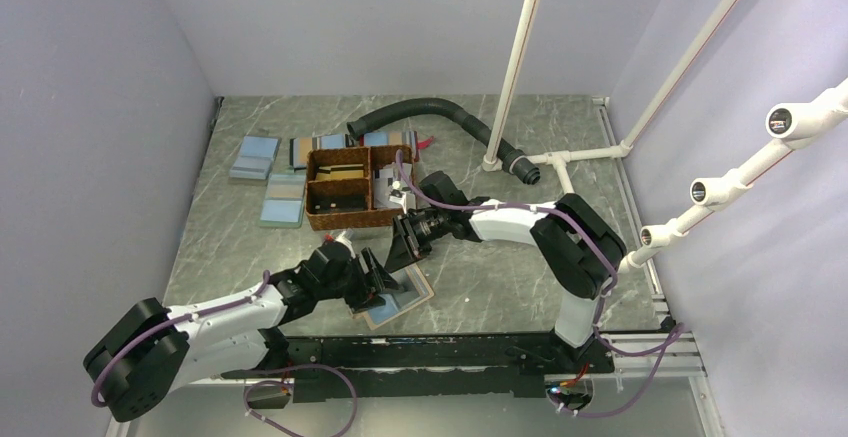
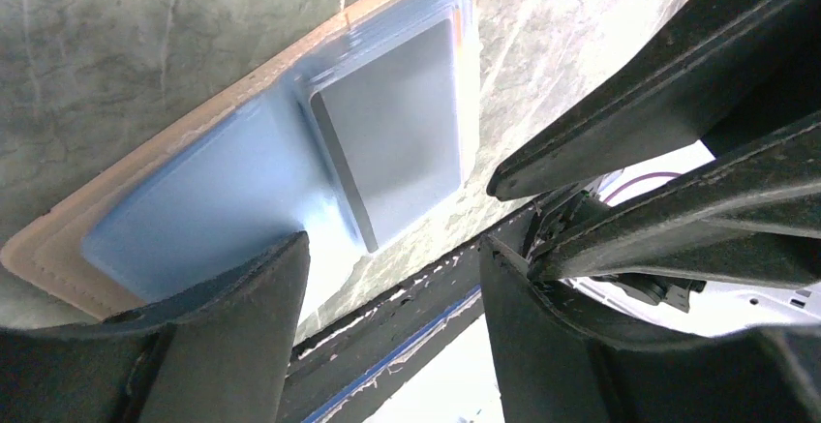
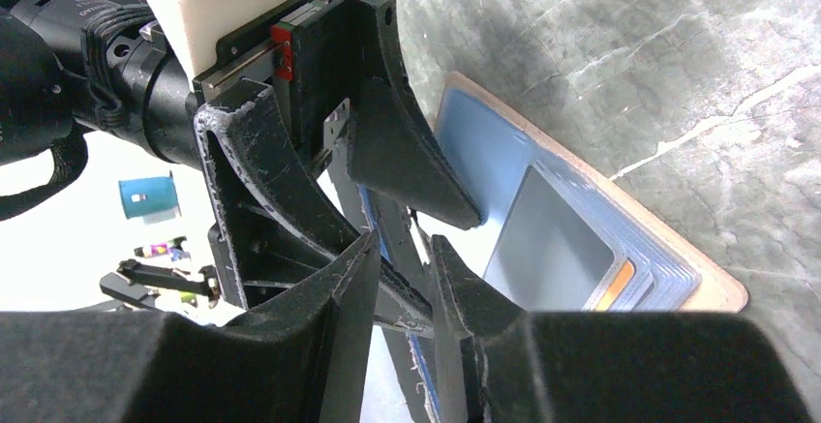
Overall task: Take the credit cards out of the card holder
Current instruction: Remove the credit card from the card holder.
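Observation:
The card holder (image 1: pixel 403 299) lies open and flat near the table's front edge, with a tan rim and light blue inner faces. A grey card (image 2: pixel 387 142) sits in its pocket, and also shows in the right wrist view (image 3: pixel 552 249) with an orange card edge (image 3: pixel 620 287) beside it. My left gripper (image 1: pixel 372 279) is wide open over the holder's left part (image 2: pixel 194 200), and one of its fingers (image 2: pixel 261 297) rests on the blue face. My right gripper (image 1: pixel 408 245) hovers just above and behind the holder (image 3: pixel 484 142). Its jaws (image 3: pixel 404 241) stand a narrow gap apart with nothing between them.
A brown woven three-compartment basket (image 1: pixel 345 189) stands behind the grippers. Light blue flat rectangles (image 1: pixel 255 157) lie at the back left. A black hose (image 1: pixel 430 112) and white pipe frame (image 1: pixel 515 67) are at the back right. The black front rail (image 1: pixel 420 342) runs close to the holder.

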Tool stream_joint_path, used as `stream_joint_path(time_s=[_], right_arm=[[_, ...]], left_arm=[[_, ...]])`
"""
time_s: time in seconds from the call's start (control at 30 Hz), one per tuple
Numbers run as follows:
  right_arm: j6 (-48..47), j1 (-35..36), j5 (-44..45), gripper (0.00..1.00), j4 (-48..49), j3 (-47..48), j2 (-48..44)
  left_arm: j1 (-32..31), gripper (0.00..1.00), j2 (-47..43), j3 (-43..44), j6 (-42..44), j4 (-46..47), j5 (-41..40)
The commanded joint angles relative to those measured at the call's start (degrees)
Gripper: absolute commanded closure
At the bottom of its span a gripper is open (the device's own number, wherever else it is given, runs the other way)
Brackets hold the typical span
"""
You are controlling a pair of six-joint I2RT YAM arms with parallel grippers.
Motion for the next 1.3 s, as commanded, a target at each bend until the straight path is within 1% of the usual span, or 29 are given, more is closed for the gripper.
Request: stream_joint_path(time_s=[0.0, 0.17, 0.23, 0.33, 0.4, 0.63, 0.77, 1.27], right_arm=[[1.6, 2.3, -9.3, 0.7, 0.6, 2.1, 0.1], [1.5, 2.5, -9.1, 0.7, 0.2, 2.2, 0.0], [0.9, 2.5, -7.6, 0.7, -1.0, 2.4, 0.0], [-5.8, 2.5, 1.9, 0.67, -9.1, 3.8, -1.2], [-8.0, 1.9, 6.3, 0.64, -10.9, 3.0, -2.3], [-10.8, 1.5, 12.7, 0.6, -12.8, 1.1, -4.4], [-10.8, 1.1, 13.7, 0.59, -13.0, 0.6, -4.5], [-11.5, 0.8, 17.4, 0.58, -14.2, 0.3, -3.6]], left_arm=[[0.6, 0.3, 0.1, 0.0, -2.4, -1.2, -5.8], [0.6, 0.31, 0.9, 0.5, -2.2, -1.5, -5.4], [0.6, 0.3, 0.9, 0.6, -2.0, -1.2, -5.2], [0.6, 0.3, 0.3, 0.9, -1.8, -2.6, -5.5], [0.6, 0.3, -0.8, 0.6, -2.1, -3.5, -5.8], [0.6, 0.3, -3.5, -1.3, -3.6, -2.7, -6.5], [0.6, 0.31, -3.4, -1.4, -3.5, -1.6, -6.2], [0.6, 0.31, 1.5, -0.5, -2.8, 3.2, -4.2]])
